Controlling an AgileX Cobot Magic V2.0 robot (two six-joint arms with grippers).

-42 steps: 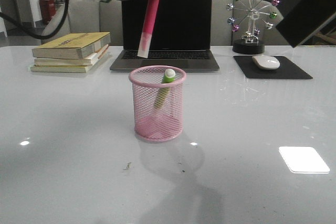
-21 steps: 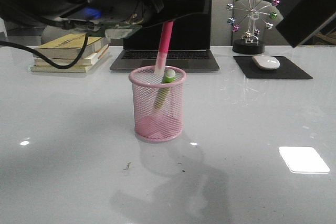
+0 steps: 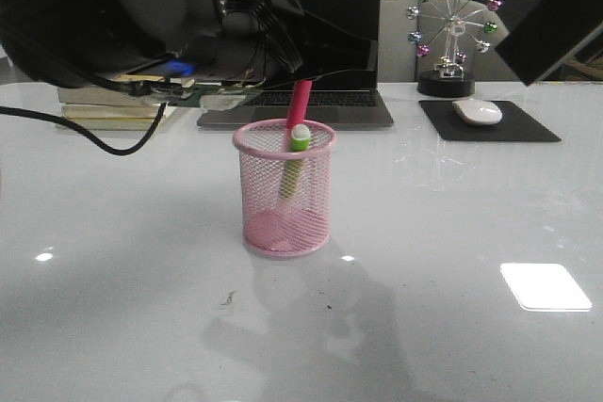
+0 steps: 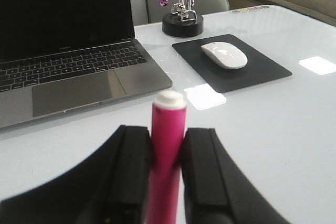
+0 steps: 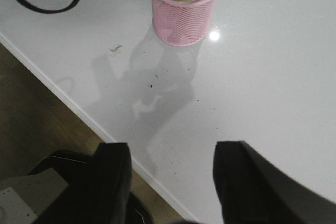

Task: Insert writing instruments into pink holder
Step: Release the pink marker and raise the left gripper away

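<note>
The pink holder stands mid-table, and the green and yellowish pen leans inside it, white end up. My left gripper hangs just above the rim, starting to open around the pink-red pen. That pen's lower part dips below the rim into the cup. The left wrist view shows the pink-red pen between both fingers of the left gripper, white end outward. High over the near table edge, my right gripper is open and holds nothing, and the holder is far from it.
Behind the cup sits an open laptop, with stacked books to its left. A white mouse lies on a black pad, near a ferris-wheel ornament. The right arm's dark body fills the upper right. The table's front edge borders wooden floor.
The left gripper came down and a little to the right with the pink-red pen, and the pen's lower end has entered the holder. The right arm stayed put.
</note>
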